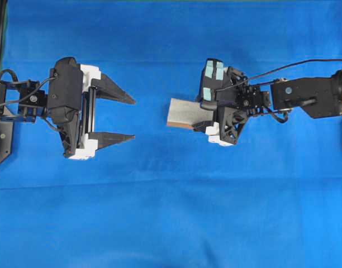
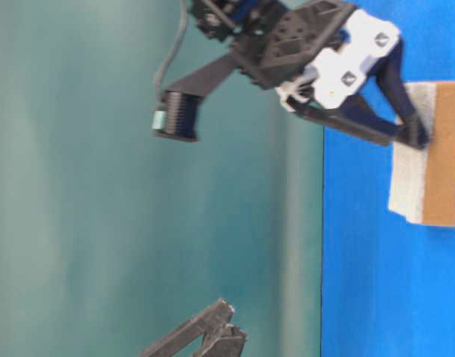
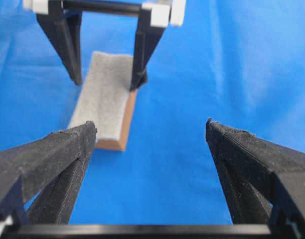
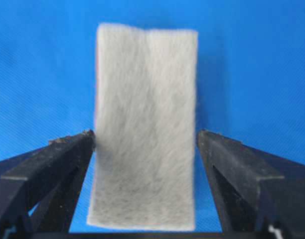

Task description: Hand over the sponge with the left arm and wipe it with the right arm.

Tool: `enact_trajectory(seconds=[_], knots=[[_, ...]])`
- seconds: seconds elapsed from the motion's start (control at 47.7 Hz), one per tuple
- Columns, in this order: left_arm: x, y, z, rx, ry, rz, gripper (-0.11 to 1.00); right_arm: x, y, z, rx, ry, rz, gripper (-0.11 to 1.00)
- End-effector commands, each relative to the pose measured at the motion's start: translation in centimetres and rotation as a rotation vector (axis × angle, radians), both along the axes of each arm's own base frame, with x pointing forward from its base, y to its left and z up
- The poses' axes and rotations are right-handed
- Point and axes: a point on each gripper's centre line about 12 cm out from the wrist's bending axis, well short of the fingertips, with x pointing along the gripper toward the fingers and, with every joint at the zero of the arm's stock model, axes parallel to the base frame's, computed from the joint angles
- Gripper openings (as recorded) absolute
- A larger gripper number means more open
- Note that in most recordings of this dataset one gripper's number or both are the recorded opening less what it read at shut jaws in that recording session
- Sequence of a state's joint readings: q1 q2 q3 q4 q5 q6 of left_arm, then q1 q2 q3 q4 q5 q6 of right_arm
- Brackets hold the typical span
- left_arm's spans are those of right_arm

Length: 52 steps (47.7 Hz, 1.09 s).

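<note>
1. Bright, even light falls on the blue bench (image 1: pixel 171 223); no glare shows.
2. Shadows are soft and faint, lying close under the arms in the overhead view.
3. The table-level view is turned sideways and its teal backdrop (image 2: pixel 79 186) is hazy.
4. In both wrist views the near fingers blur; the sponge (image 4: pixel 145 124) looks soft and fuzzy.

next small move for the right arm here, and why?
Probably lift the right end effector straight up and back off. Its fingers stand open on either side of the sponge, which lies flat on the blue cloth, grey face up, so it looks let go. The left end effector waits open and empty, apart from the sponge.
</note>
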<state>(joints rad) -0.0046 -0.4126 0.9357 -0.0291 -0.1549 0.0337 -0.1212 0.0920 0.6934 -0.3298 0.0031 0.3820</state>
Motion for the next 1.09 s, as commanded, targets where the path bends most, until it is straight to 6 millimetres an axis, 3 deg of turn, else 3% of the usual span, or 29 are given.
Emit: enact_trajectory(seconds=[0.0, 0.315, 0.797, 1.07], knots=[[0.1, -0.1, 0.8, -0.001, -0.031, -0.002, 0.88, 0.4, 0.3, 3.3, -0.018, -0.069, 0.007, 0.74], [0.1, -0.1, 0.8, 0.000, -0.032, -0.004, 0.88, -1.5, 1.6, 10.0, -0.049, -0.170, 0.025, 0.74], [-0.1, -0.1, 0.9, 0.000, -0.034, -0.004, 0.88, -2.1, 2.2, 10.8, -0.034, -0.201, 0.028, 0.74], [-3.1, -0.1, 3.3, -0.001, -0.112, -0.005, 0.88, -5.8, 2.4, 14.2, -0.044, -0.286, 0.021, 0.74]])
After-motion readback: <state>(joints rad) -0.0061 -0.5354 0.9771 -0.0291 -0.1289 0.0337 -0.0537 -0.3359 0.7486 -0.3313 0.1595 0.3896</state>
